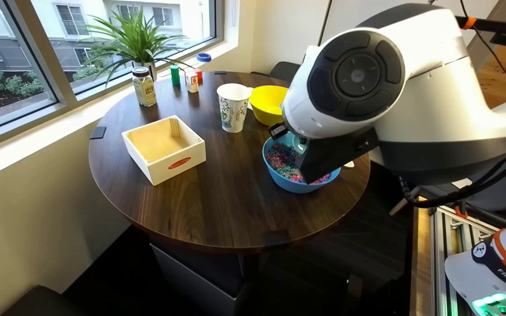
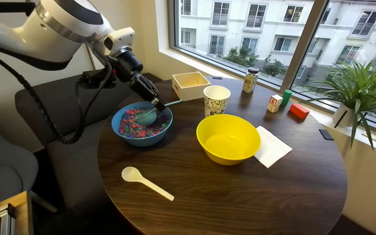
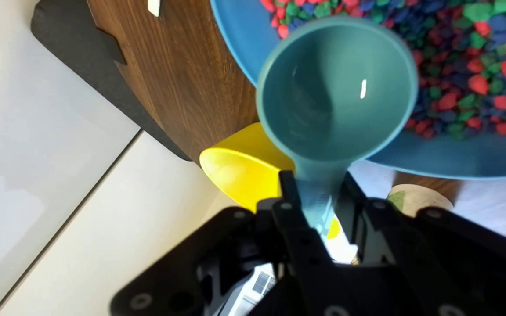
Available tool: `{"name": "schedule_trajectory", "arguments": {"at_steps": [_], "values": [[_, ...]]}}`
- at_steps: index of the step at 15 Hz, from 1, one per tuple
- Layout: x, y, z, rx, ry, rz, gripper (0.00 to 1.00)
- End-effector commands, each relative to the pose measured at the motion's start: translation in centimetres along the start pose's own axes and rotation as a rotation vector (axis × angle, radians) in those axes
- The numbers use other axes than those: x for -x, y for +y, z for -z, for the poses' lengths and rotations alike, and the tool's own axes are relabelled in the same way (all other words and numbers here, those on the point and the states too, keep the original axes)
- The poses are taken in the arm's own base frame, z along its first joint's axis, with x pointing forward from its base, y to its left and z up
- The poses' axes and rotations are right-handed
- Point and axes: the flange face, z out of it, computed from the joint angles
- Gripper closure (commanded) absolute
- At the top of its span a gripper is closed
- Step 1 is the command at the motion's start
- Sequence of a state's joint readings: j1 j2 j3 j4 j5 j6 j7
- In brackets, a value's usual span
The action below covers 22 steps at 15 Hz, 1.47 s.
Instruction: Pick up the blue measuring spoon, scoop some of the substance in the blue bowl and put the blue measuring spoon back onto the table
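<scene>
I have the round table (image 2: 227,202) spread beneath my gripper (image 3: 317,188), one edge cut off in an exterior view. The yellow bowl (image 2: 228,140) sits off to one side of the gripper, partly covered by the arm (image 1: 433,87) in an exterior view. Below my fingers (image 3: 290,193) is the blue bowl (image 2: 142,142), cropped in the wrist view; the arm blocks some of it and of the granules (image 2: 131,125) inside in an exterior view. Near the fingers stands the paper cup (image 2: 216,98), its base lost behind the yellow bowl in an exterior view. The pale spoon (image 2: 146,182) lies on the table well apart from the gripper, just one end peeking past the arm in an exterior view. The blue measuring spoon (image 3: 336,87) has its handle clamped between my fingers, which hide part of it; its round end is over the granules, and I can't tell whether it touches them.
</scene>
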<state>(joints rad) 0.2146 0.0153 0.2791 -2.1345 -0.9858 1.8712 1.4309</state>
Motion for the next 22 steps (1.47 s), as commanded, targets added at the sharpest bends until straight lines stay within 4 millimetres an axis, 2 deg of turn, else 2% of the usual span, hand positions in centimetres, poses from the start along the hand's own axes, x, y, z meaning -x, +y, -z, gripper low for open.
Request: {"name": "schedule_trajectory", "arguments": {"at_steps": [1,4,12,22], "values": [[0.2,-1.4,-0.3,0.090,0.070,-0.013,0.94],[0.2,-1.9,-0.7,0.149,0.129,-0.020,0.94],[1.5,-5.3,-1.1,0.174,0.219,0.009,0.94],[4.3,-8.0,-0.4,0.276,0.245,0.027,0.94]]}}
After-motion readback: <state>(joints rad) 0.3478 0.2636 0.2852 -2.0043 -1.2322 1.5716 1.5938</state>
